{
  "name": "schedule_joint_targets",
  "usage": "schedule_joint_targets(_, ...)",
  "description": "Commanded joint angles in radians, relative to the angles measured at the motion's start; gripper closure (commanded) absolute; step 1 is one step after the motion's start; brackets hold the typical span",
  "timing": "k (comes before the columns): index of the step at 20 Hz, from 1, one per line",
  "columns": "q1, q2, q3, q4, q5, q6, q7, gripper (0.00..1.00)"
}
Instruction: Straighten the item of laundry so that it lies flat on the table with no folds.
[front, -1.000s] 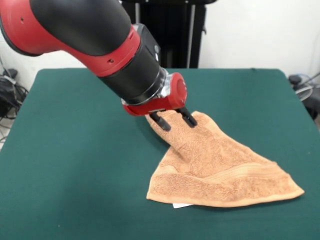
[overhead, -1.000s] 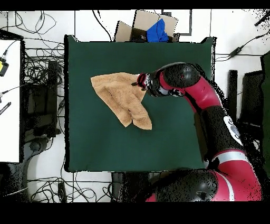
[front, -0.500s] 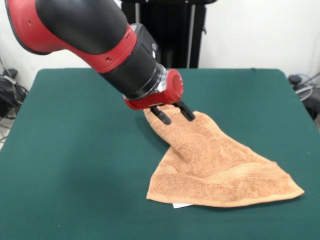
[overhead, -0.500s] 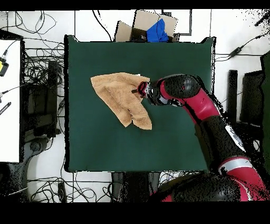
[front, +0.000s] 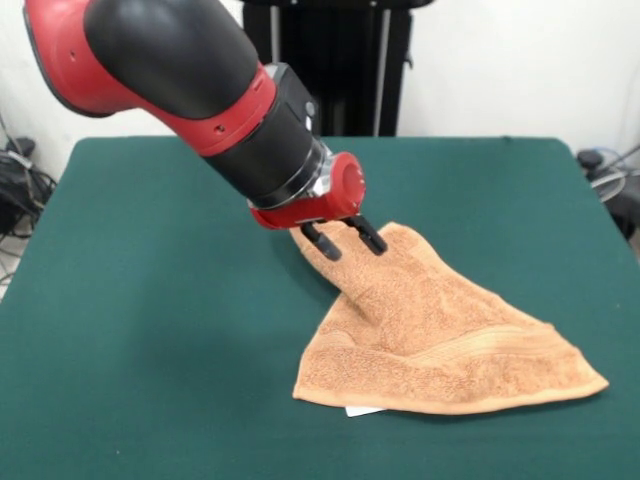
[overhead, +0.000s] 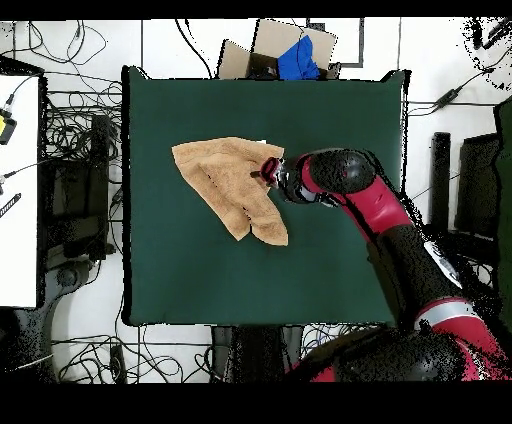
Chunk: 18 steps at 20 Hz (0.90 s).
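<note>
Fingers (front: 368, 234) spread apart and empty, gripper (front: 343, 241) right over the top corner of the folded towel (front: 435, 335) mid-table (front: 150, 300), so I'd say I'm lining up a grab; next: drop, pinch, pull the fold open.

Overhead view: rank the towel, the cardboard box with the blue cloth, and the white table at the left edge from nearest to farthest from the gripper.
1. The towel: directly under the gripper, on the green table.
2. The cardboard box: beyond the table's top edge.
3. The white table: far left edge.
</note>
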Motion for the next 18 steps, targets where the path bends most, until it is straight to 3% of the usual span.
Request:
schedule_joint_targets(1,0.007,0.033,0.071,0.080,-0.035,-0.072,0.022,0.00)
schedule_joint_targets(18,0.009,0.037,0.035,-0.019,-0.085,0.016,0.005,0.00)
